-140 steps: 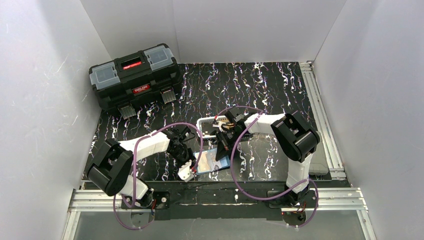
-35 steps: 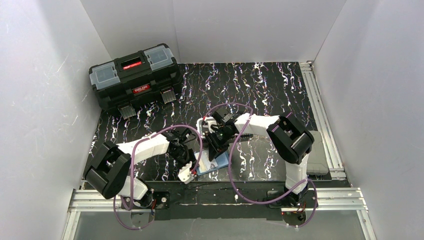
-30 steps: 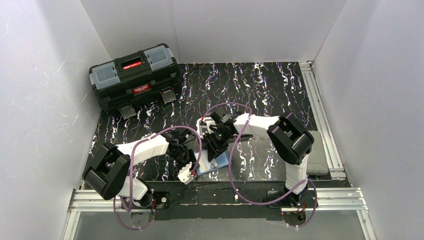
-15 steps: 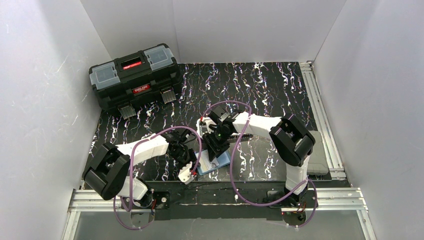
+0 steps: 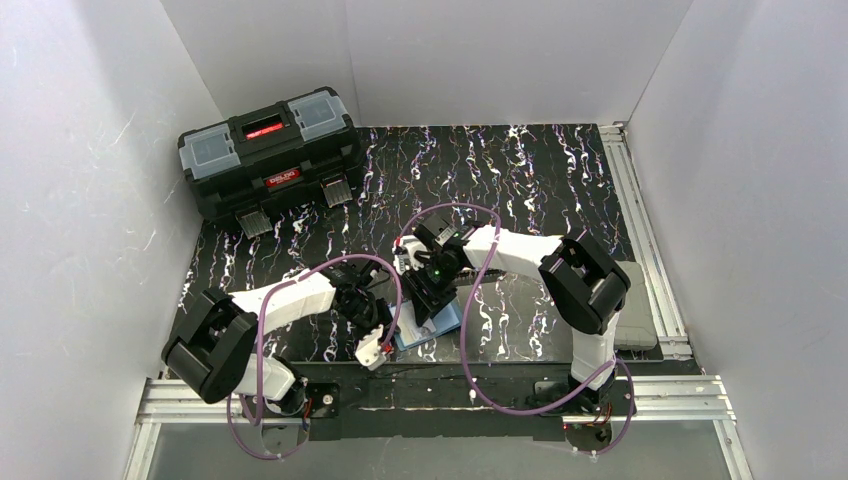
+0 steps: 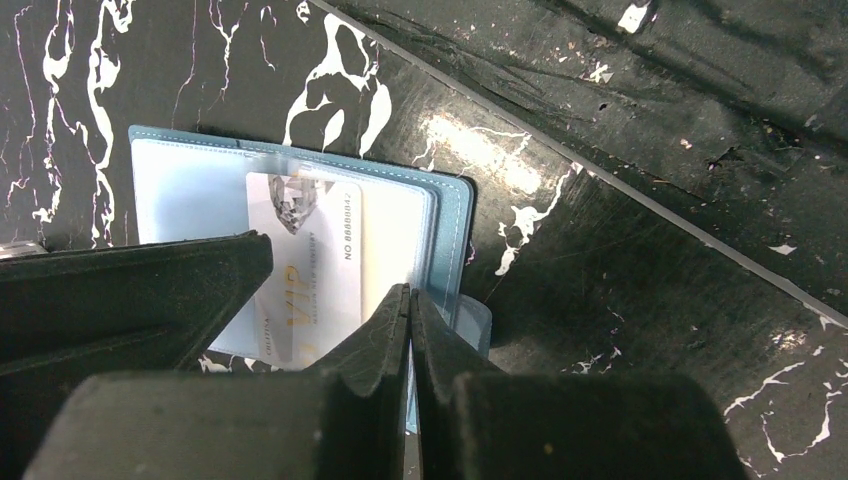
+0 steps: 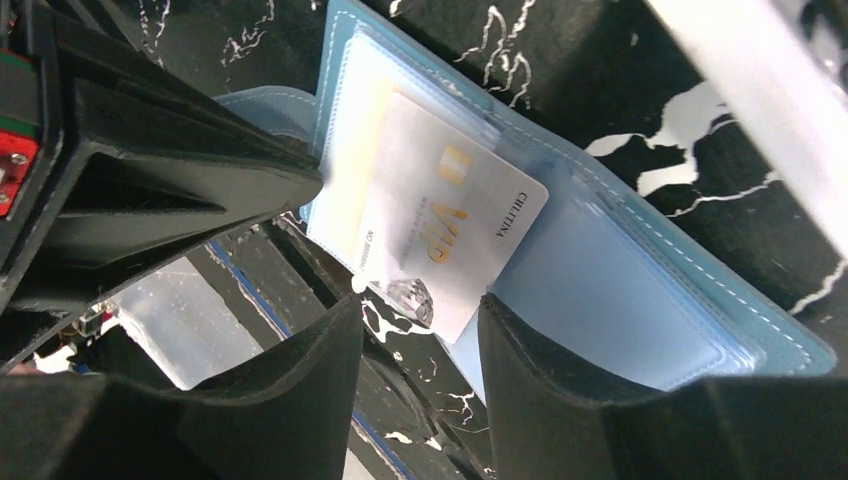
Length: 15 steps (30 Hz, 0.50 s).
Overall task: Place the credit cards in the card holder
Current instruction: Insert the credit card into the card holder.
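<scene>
The teal-blue card holder [image 6: 180,190] [image 7: 620,300] [image 5: 438,322] lies open on the table near the front edge. A pale credit card [image 6: 310,260] [image 7: 440,230] marked VIP sits partly inside a clear sleeve, one end sticking out. My right gripper [image 7: 420,320] [image 5: 426,303] stands open just off that end, touching nothing. My left gripper [image 6: 410,292] [image 5: 390,322] is shut, its tips against the holder's edge beside the snap tab; whether they pinch a sleeve I cannot tell.
A black toolbox [image 5: 270,150] stands at the back left. A white mesh basket [image 5: 404,247] shows only a little behind my right arm. A grey pad [image 5: 632,320] lies by the right rail. Both arms crowd over the holder.
My right gripper came from the basket to the holder, then opened wider in the last second, leaving the pale card in the sleeve. The left gripper stayed shut at the holder's edge.
</scene>
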### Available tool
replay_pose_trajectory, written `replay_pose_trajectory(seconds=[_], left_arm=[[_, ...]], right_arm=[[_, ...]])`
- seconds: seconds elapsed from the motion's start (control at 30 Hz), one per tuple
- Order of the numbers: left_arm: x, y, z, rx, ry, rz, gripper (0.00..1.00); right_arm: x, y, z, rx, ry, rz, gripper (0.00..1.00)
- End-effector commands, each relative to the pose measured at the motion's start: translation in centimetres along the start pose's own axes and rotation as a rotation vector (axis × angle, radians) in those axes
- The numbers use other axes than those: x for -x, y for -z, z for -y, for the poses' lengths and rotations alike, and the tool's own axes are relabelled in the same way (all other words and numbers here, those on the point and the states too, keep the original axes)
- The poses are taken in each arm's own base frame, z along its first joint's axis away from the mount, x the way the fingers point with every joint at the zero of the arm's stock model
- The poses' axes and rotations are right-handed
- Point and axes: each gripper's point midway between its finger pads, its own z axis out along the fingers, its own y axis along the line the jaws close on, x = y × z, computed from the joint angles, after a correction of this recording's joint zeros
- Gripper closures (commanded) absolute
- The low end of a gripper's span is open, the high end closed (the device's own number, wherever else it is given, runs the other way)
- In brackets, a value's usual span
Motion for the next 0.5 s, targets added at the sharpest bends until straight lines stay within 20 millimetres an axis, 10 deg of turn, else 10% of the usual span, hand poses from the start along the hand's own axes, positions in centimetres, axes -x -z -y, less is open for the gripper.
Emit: replay_pose_trajectory(seconds=[0.0, 0.47], left_arm=[[1.2, 0.1, -0.4, 0.019, -0.104, 0.037, 1.00], [1.2, 0.0, 0.1, 0.022, -0.100, 0.030, 1.00]], right_arm=[[1.6, 1.0, -2.2, 0.073, 0.076, 0.041, 0.47], [2.5, 1.9, -1.6, 0.047, 0.053, 0.097, 0.52]])
